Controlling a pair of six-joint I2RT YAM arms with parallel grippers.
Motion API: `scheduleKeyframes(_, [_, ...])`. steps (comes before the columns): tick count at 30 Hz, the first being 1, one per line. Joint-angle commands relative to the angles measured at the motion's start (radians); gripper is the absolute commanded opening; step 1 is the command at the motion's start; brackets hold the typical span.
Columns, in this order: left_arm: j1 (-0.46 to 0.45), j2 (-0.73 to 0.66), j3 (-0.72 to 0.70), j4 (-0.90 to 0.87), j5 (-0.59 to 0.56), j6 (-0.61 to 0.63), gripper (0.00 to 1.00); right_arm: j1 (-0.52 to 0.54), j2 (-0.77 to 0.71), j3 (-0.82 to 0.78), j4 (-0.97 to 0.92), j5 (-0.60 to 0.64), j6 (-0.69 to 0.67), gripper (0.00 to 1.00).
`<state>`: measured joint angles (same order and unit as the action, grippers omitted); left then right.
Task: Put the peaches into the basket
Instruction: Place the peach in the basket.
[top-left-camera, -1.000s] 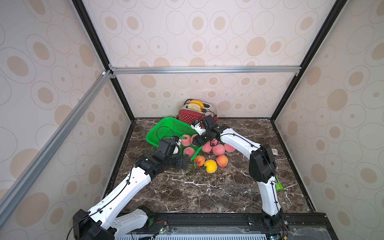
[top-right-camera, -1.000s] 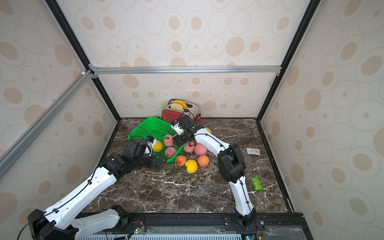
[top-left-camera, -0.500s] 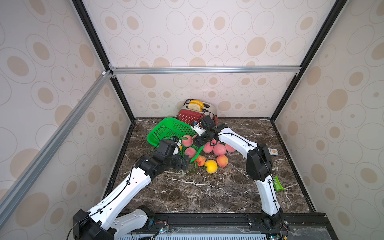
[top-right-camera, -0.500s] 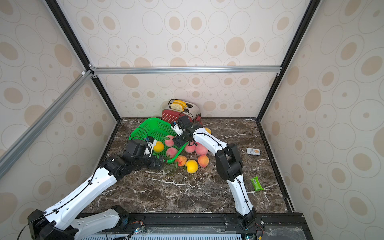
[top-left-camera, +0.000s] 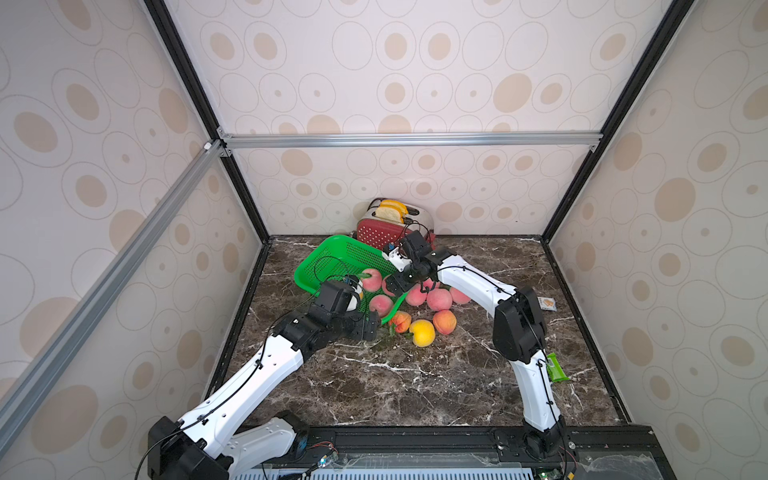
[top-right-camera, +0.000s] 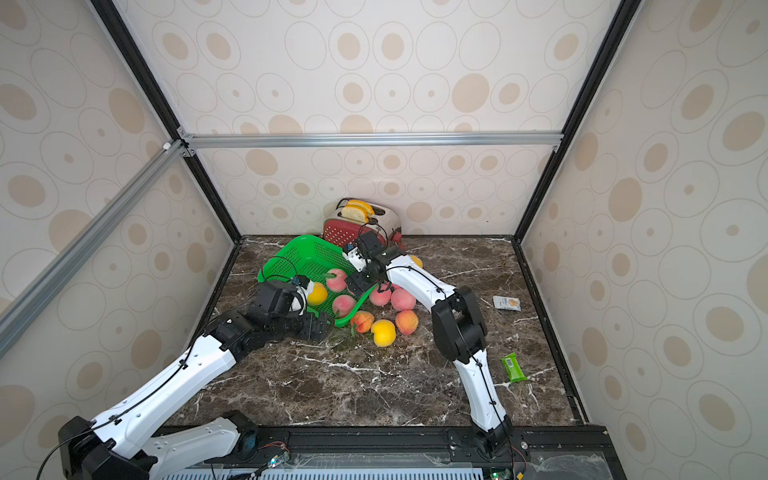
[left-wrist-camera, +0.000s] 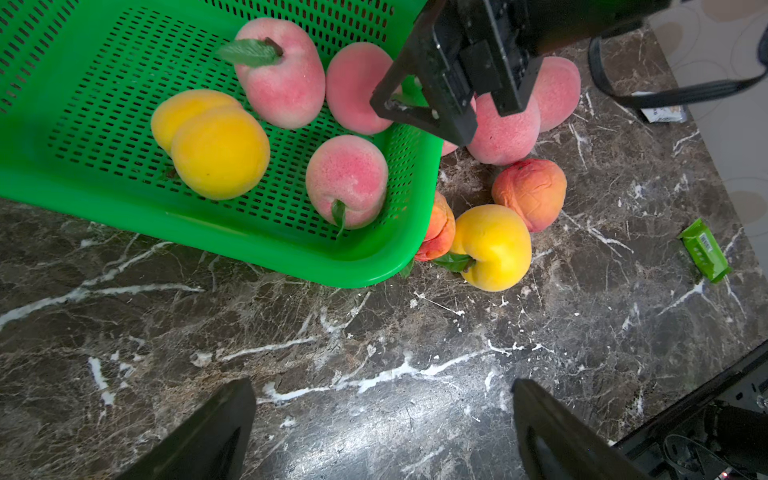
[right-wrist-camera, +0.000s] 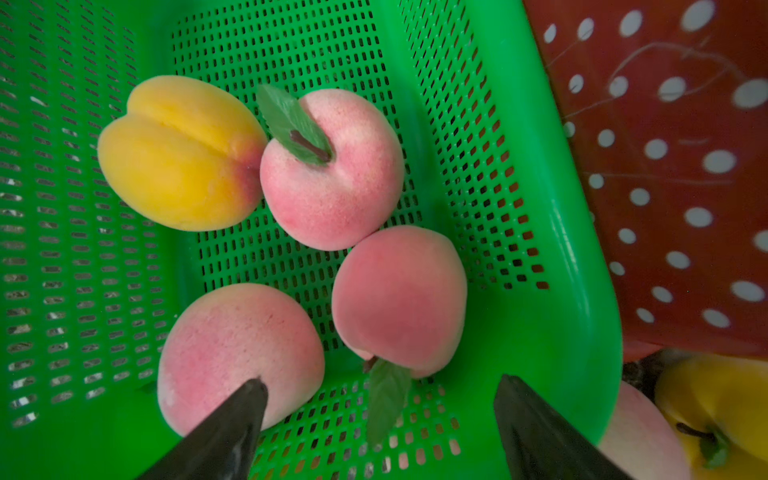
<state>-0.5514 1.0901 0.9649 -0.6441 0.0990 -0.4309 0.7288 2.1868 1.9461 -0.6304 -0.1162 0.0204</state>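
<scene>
The green basket (top-left-camera: 332, 257) (top-right-camera: 305, 253) lies at the back left of the marble top. Inside it are a yellow peach (right-wrist-camera: 178, 153) and three pink peaches (right-wrist-camera: 332, 183) (right-wrist-camera: 399, 299) (right-wrist-camera: 237, 349). My right gripper (right-wrist-camera: 380, 380) (top-left-camera: 397, 284) hangs open over the basket's right end, with a pink peach and its leaf below the gap. Several more peaches lie outside by that end, among them a pink one (top-left-camera: 439, 299), an orange one (top-left-camera: 444, 322) and a yellow one (top-left-camera: 423, 332). My left gripper (left-wrist-camera: 382, 382) (top-left-camera: 372, 328) is open above bare marble, just in front of the basket's near rim (left-wrist-camera: 249, 245).
A red white-dotted toaster (top-left-camera: 386, 232) with bread slices stands against the back wall, touching the basket's far corner. A green wrapper (top-left-camera: 557, 368) and a small packet (top-left-camera: 546, 302) lie at the right. An orange-red peach (left-wrist-camera: 436, 228) sits partly under the basket's near corner.
My right gripper has opened and shifted slightly left and lower over the basket; a pink peach now lies free below it. The left arm has not moved.
</scene>
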Motion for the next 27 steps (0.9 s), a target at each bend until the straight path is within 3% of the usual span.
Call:
scheduleKeyframes(1, [0.003, -0.005, -0.006, 0.003, 0.0, -0.015, 0.99, 0.005, -0.102, -0.042, -0.013, 0.001, 0.001, 0.91])
scheduleKeyframes(7, [-0.007, -0.007, -0.021, 0.057, 0.029, -0.043, 0.99, 0.004, -0.309, -0.258, 0.066, 0.042, 0.017, 0.94])
scheduleKeyframes(11, [-0.077, 0.011, -0.023, 0.074, -0.002, -0.063, 0.99, -0.004, -0.474, -0.463, 0.1, 0.071, 0.035, 0.96])
scheduleKeyframes(18, [-0.154, 0.084, -0.061, 0.201, 0.01, -0.149, 0.99, -0.063, -0.809, -0.849, 0.178, 0.003, 0.134, 0.97])
scheduleKeyframes(27, [-0.253, 0.262, 0.003, 0.278, -0.026, -0.166, 0.99, -0.067, -1.085, -1.06, 0.122, 0.034, 0.183, 0.98])
